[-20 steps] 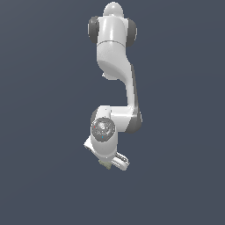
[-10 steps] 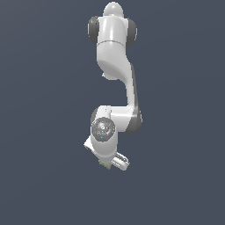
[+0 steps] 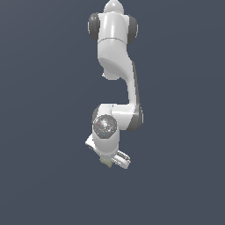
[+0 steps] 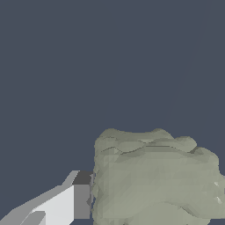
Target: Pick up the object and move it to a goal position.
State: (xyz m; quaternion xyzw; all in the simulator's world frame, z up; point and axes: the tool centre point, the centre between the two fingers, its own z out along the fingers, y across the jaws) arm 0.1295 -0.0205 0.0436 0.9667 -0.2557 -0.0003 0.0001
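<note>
Now we see our hand (image 3: 110, 161) pinching the olive-beige object (image 4: 154, 178), one finger (image 4: 66, 204) pressed against its side.

Plain dark floor all round the gripper (image 3: 115, 161), object (image 4: 154, 180) against one finger (image 4: 66, 204)

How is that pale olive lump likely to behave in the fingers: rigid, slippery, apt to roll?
The lump looks blocky with rounded corners and broad flattish faces, so it probably sits rather than rolls. Its faceted, dented surface reads as stiff, not floppy. One finger shows against its side; the other is hidden, so grip security is unclear. The uneven skin may give patchy contact, so some slipping seems possible.
</note>
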